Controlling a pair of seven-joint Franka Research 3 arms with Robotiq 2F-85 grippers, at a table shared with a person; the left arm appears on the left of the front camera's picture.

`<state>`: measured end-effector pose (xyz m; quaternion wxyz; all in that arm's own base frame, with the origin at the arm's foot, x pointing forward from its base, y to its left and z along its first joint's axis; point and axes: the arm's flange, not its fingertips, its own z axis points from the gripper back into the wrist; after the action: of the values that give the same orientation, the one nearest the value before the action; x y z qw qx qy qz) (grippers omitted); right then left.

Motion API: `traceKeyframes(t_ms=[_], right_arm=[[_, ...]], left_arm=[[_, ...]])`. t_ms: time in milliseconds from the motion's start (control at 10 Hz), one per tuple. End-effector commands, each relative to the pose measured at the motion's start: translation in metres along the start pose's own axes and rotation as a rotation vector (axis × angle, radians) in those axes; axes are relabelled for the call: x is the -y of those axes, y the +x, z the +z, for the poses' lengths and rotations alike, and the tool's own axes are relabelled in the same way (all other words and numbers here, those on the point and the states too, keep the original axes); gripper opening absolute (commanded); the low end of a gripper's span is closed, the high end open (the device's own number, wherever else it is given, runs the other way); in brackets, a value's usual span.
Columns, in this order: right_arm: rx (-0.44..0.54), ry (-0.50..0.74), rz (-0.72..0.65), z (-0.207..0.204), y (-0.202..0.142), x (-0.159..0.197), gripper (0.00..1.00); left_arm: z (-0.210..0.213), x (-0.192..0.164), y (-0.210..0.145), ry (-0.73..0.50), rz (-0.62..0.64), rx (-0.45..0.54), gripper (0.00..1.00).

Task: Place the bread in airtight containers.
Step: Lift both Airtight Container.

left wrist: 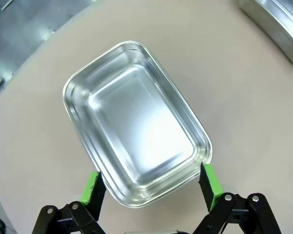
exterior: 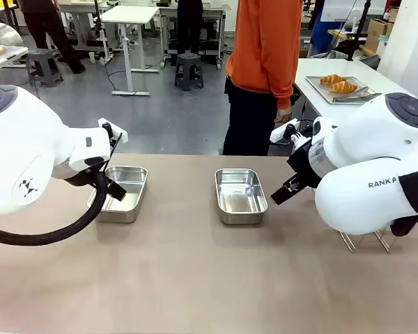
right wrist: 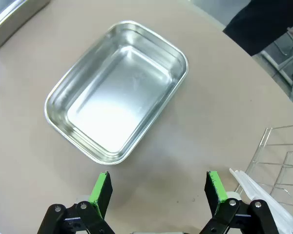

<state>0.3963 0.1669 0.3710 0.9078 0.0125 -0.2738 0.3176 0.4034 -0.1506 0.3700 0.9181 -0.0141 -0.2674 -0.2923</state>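
So the croissants [exterior: 338, 83] are nowhere near either pincer. They sit on a tray [exterior: 315, 85] on the white desk [exterior: 310, 68], well beyond the right pincer [exterior: 285, 191], next to the person [exterior: 265, 62]. They look light, flaky and easy to crush, and that glossy crust is probably a bit slick. I'd pinch one gently across the fat middle, not the tips.

Both pans are empty. The left pan [left wrist: 136, 122] is right under the left pincer [left wrist: 151, 183], with its near corner between the wide-apart fingers. The right pan [right wrist: 117, 90] lies just ahead of the right pincer [right wrist: 158, 186], which is also spread wide and holding nothing. The rack [right wrist: 283, 151] is off to that pincer's side on the desk [exterior: 195, 278].
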Motion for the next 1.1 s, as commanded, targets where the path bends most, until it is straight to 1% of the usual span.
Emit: traceKeyframes(t_ms=[0, 900, 1000], right_arm=[[0.0, 0.0, 0.0, 0.0, 0.0, 0.0, 1.0], [0.0, 0.0, 0.001, 0.0, 0.0, 0.0, 1.0], [0.034, -0.002, -0.001, 0.022, 0.019, 0.01, 1.0]], left_arm=[[0.0, 0.0, 0.0, 0.0, 0.0, 0.0, 1.0], [0.0, 0.0, 0.0, 0.0, 0.0, 0.0, 1.0], [0.018, -0.008, 0.011, -0.006, 0.011, 0.01, 1.0]])
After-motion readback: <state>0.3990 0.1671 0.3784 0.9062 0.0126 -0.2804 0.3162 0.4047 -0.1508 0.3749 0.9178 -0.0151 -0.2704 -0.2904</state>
